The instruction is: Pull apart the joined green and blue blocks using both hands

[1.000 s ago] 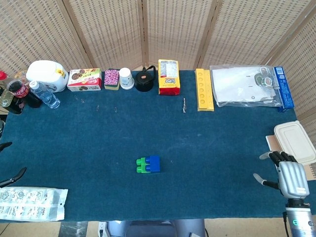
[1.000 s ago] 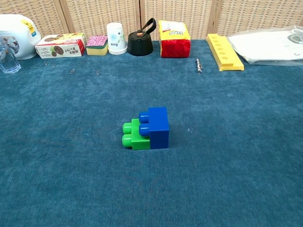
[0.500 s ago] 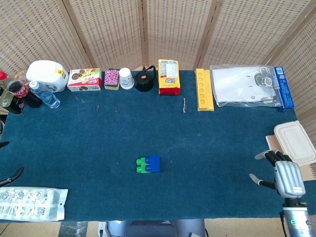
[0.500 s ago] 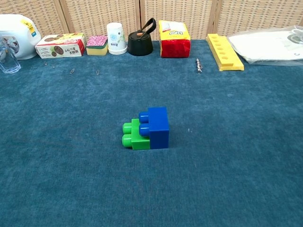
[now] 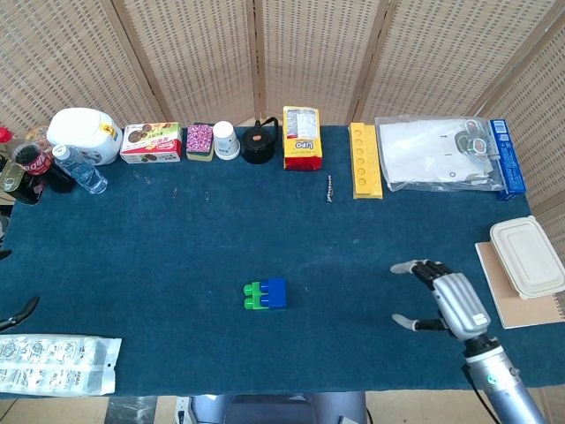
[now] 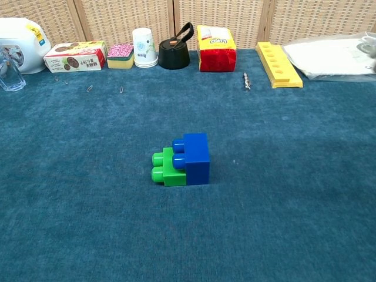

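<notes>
Lying near the middle of the blue cloth, the green block and blue block are joined, green on the left. The right hand hovers well to their right, fingers spread and holding nothing. Only two fingertips of the left hand show at the left edge; its state cannot be told

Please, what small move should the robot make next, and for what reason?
Probably the right hand should travel further left toward the blue block, fingers kept apart. It holds nothing and bare cloth separates it from the block. The green block is joined on the far side, and the left hand barely shows at the table's edge.
</notes>
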### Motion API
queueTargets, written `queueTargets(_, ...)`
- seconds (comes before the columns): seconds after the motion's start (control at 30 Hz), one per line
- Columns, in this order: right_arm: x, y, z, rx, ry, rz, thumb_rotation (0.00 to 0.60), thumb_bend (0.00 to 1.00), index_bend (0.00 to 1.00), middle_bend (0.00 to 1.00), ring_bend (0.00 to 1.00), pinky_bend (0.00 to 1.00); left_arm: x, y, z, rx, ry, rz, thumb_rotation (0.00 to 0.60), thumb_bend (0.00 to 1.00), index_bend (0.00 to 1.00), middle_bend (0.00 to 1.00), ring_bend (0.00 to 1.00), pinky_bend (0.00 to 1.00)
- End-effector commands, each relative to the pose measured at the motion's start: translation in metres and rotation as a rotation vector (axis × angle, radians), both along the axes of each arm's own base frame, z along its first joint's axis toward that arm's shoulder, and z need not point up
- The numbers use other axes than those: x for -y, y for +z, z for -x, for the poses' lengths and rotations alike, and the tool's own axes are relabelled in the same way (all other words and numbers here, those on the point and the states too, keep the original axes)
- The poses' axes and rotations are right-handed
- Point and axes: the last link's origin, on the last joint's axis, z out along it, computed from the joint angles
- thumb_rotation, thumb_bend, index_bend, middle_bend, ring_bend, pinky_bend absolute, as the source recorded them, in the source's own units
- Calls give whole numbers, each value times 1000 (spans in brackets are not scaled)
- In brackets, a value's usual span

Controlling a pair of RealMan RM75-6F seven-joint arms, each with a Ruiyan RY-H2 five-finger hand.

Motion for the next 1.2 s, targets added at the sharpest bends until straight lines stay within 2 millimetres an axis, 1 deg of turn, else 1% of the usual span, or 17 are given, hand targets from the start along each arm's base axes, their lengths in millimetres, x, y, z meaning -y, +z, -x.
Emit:
queueTargets(0.03, 15, -23, -32, -1, 74, -101, 521, 152, 165, 226, 227, 278, -2, 2, -2, -8, -5, -1, 356, 230, 245, 124, 85, 160)
queueTargets(0.13, 25, -41, -48, -36, 92, -141, 497, 139, 109, 163, 177, 245, -3, 4, -3, -14, -7, -1, 354, 229, 245, 124, 85, 160)
queueTargets(0.2, 32, -54, -57, -52, 101, -160, 471, 137, 91, 139, 155, 228, -4, 5, -4, -17, -9, 1, 354, 230, 245, 124, 85, 160)
queueTargets(0.27, 36, -62, -64, -67, 108, -161, 453, 137, 83, 119, 137, 214, -4, 5, -4, -19, -10, 3, 354, 230, 245, 124, 86, 160)
queueTargets(0.37, 41, -73, -72, -99, 114, -153, 445, 137, 73, 87, 115, 189, -5, 6, -4, -20, -11, 4, 352, 229, 245, 124, 85, 160)
queueTargets(0.47, 42, -85, -82, -113, 116, -164, 443, 137, 69, 72, 108, 186, -7, 7, -3, -22, -7, 6, 354, 229, 245, 124, 86, 160)
queueTargets(0.6, 43, -95, -93, -142, 131, -168, 441, 137, 69, 72, 107, 186, -9, 8, -3, -21, -10, 8, 353, 230, 244, 124, 86, 160)
queueTargets(0.73, 42, -112, -111, -169, 162, -194, 439, 137, 67, 73, 107, 185, -10, 7, -1, -17, -12, 13, 352, 230, 245, 124, 86, 160)
queueTargets(0.87, 43, -123, -120, -185, 170, -193, 442, 137, 65, 76, 108, 192, -10, 8, 1, -13, -8, 13, 351, 229, 246, 124, 85, 160)
queueTargets(1.0, 45, -138, -128, -218, 179, -181, 442, 137, 65, 98, 120, 227, -8, 10, 4, -12, -1, 6, 354, 230, 245, 124, 86, 160)
queueTargets(1.2, 47, -160, -142, -252, 191, -189, 442, 137, 68, 106, 139, 241, -4, 12, 8, -8, 9, -3, 352, 230, 245, 124, 85, 160)
